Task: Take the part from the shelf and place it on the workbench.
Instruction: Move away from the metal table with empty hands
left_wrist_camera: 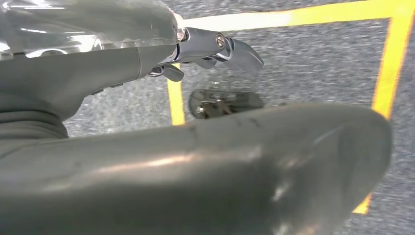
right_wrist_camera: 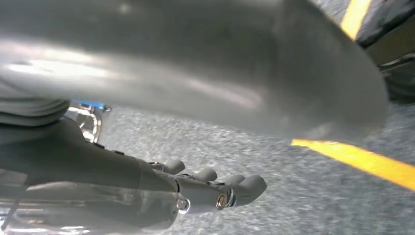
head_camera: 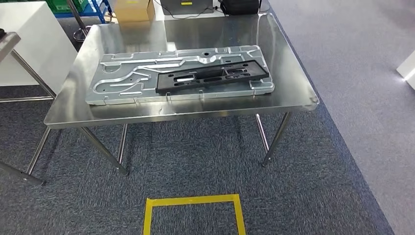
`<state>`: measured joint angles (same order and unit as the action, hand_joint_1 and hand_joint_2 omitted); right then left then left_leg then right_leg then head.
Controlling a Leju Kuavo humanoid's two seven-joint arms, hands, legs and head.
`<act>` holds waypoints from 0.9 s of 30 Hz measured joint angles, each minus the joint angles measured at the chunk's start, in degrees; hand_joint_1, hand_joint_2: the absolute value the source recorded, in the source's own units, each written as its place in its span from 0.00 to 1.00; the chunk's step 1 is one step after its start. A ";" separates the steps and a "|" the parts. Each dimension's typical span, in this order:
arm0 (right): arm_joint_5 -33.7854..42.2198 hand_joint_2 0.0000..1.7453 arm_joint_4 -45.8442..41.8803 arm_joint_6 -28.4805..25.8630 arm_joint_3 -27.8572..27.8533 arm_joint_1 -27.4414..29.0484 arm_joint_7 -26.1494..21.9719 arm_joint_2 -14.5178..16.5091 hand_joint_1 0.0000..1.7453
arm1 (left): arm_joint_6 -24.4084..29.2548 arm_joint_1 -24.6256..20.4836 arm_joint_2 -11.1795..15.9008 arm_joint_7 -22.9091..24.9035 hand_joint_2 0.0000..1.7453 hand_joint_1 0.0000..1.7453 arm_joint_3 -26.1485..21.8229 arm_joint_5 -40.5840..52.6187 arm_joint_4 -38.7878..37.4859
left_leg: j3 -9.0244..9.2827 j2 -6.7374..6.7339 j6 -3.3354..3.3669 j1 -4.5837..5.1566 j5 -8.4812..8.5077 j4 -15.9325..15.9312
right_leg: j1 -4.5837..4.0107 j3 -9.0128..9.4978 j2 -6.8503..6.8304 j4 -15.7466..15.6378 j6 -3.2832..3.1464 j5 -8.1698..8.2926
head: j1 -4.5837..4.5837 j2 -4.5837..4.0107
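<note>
On the steel workbench (head_camera: 195,32) lies a large silver stamped metal panel (head_camera: 127,81). A long black plastic part (head_camera: 211,77) rests flat on the panel's right half. My left hand (left_wrist_camera: 161,161) hangs over the carpet, its thick thumb near the camera and its fingers (left_wrist_camera: 215,49) stretched out with nothing in them. My right hand (right_wrist_camera: 147,186) also hangs above the floor, fingers (right_wrist_camera: 235,191) straight and holding nothing.
A yellow tape square (head_camera: 193,199) marks the carpet in front of the workbench. A cardboard box (head_camera: 133,10) and dark equipment (head_camera: 240,6) stand beyond its far edge. A white cabinet (head_camera: 24,44) and another table's legs (head_camera: 29,73) are at the left.
</note>
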<state>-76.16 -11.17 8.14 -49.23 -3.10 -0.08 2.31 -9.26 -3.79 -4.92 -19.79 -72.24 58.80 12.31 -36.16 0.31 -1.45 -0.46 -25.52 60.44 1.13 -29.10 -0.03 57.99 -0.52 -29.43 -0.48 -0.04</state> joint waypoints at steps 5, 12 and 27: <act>0.57 0.00 0.02 0.22 -0.60 0.21 2.26 -0.07 0.00 | -0.06 -0.29 -0.28 -0.68 0.00 0.00 0.01 -0.01 -0.07 | -2.04 -0.04 -0.16 -0.09 -9.55 13.71 | -0.74 -4.45 -0.73 0.29 -0.87 3.36 | -0.13 0.00; 0.61 0.00 0.02 -0.02 -1.00 -0.01 2.52 0.48 0.00 | -0.24 -1.72 -0.11 -2.31 0.00 0.00 0.02 -0.59 -0.07 | 13.15 -0.50 2.72 1.53 -6.74 -5.10 | -0.93 -7.99 -1.25 0.73 0.32 7.48 | -0.11 0.00; 0.93 0.00 0.02 -0.87 -1.59 -0.35 -0.08 0.25 0.00 | 0.35 -1.86 -0.42 -1.95 0.00 0.00 0.03 -0.21 -0.14 | 1.07 -0.85 2.11 0.91 1.96 -1.91 | 0.12 2.99 0.18 -0.51 2.04 -2.11 | -0.13 0.00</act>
<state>-75.23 -11.15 7.27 -50.82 -3.45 -0.15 2.56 -8.91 -5.65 -5.34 -21.74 -72.21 58.59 12.17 -35.09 -0.54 0.66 0.44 -23.56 58.54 1.25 -26.11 0.15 57.48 1.52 -31.54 -0.61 -0.04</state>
